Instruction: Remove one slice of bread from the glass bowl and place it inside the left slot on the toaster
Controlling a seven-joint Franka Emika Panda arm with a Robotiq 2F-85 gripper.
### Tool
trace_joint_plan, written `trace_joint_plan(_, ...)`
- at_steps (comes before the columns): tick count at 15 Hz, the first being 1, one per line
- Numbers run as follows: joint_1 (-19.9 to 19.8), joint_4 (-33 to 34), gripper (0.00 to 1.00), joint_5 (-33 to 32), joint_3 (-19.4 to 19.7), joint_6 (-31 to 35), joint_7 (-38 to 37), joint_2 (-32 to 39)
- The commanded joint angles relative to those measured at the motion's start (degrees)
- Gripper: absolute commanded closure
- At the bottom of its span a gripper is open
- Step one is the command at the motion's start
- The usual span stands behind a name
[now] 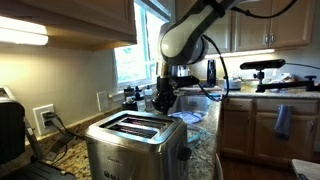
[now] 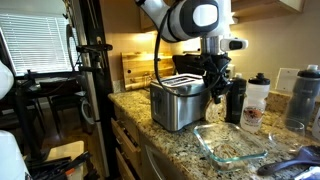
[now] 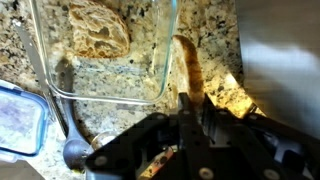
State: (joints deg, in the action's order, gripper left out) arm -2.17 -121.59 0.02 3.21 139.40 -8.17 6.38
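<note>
My gripper (image 3: 188, 108) is shut on a slice of bread (image 3: 190, 68), seen edge-on as a tan strip with a brown crust, held above the granite counter. The glass bowl (image 3: 160, 60) lies to its left with another slice of bread (image 3: 98, 30) inside. The stainless-steel toaster (image 3: 285, 55) is right beside the gripper. In both exterior views the gripper (image 1: 163, 100) (image 2: 216, 92) hangs next to the toaster (image 1: 135, 140) (image 2: 178, 102), between it and the glass bowl (image 2: 235, 148). The toaster's two slots show as empty in an exterior view.
A blue-lidded container (image 3: 15, 120) and a spoon (image 3: 70, 150) lie by the bowl. Bottles (image 2: 256, 100) and a grey tumbler (image 2: 305, 95) stand behind the bowl. A black appliance (image 1: 10, 130) stands by the wall. The counter edge runs in front of the toaster.
</note>
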Motion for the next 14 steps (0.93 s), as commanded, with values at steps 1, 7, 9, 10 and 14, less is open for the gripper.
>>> trace_joint_plan(1,0.51,-3.03,0.92,0.06,-0.53,-1.35,-1.01,-4.88)
trace_joint_plan(7,0.62,-4.36,0.92,0.01,-1.35,-1.67,-1.07,-8.6)
trace_joint_plan(9,0.66,-4.96,0.92,0.07,-1.62,-1.71,-0.98,-9.87)
trace_joint_plan(10,0.69,-5.11,0.92,0.2,-1.75,-1.93,-0.85,-10.52)
trace_joint_plan(14,0.98,-5.87,0.92,-0.08,-2.24,-2.22,-0.94,-12.65)
